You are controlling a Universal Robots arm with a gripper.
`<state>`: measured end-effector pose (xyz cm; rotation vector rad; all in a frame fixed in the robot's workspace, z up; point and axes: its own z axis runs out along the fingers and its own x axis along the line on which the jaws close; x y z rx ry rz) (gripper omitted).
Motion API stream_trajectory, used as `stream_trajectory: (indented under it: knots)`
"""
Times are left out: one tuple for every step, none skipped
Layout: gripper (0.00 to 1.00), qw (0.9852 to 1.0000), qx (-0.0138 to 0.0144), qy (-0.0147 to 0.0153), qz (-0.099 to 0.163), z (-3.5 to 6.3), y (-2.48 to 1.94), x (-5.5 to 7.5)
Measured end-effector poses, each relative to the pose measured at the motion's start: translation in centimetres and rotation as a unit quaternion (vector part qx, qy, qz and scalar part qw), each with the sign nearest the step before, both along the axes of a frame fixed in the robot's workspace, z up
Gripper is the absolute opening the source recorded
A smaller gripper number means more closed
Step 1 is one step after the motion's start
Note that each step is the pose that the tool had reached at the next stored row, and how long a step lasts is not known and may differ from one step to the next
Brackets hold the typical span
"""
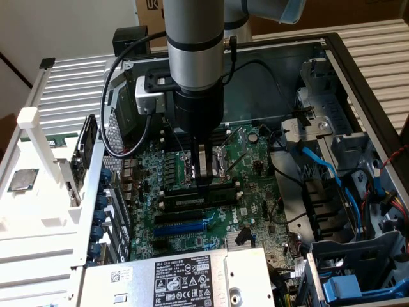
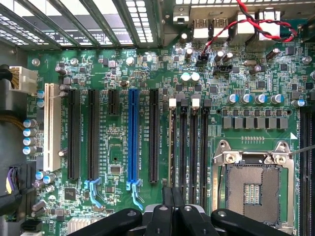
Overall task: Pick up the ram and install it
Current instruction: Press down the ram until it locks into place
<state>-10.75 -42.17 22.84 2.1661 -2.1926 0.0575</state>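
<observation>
The circuit board (image 2: 123, 167) is bright green, dotted with silver capacitors. One long slot (image 2: 133, 135) is blue among black ones, and a white slot (image 2: 48, 127) runs near the board's edge. Red and black wires (image 2: 256, 24) twist together. The gripper (image 2: 173, 209) is black.

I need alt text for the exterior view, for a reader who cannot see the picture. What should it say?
A robot arm reaches down into an open computer case, its shut pincer pressing on the ram, which sits in a memory slot on the green motherboard. A blue slot lies just on the near side of the black ones, and a labelled power supply fills the near edge.
</observation>
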Motion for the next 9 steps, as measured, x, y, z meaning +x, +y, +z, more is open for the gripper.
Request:
stream_trajectory:
  knots:
    - [0.10, 1.0000, 0.0000, 0.0000, 0.000, -0.02, 0.00, 0.00]
    - [0.10, 1.0000, 0.0001, 0.0000, 0.000, -0.03, 0.00, 0.00]
    - [0.10, 1.0000, 0.0001, 0.0000, 0.000, -0.04, 0.01, 0.00]
    - [0.10, 1.0000, 0.0000, 0.0000, 0.000, -0.08, 0.00, 0.00]
    - [0.10, 1.0000, 0.0001, 0.0000, 0.000, -0.11, 0.00, 0.00]
    - [0.10, 1.0000, 0.0004, -0.0002, 0.000, -0.14, 0.01, 0.01]
    - [0.10, 1.0000, 0.0004, -0.0002, 0.000, -0.15, 0.01, 0.01]
    - [0.10, 1.0000, 0.0003, -0.0001, 0.000, -0.15, 0.01, 0.01]
    - [0.10, 1.0000, 0.0001, -0.0001, 0.000, -0.15, 0.01, 0.01]
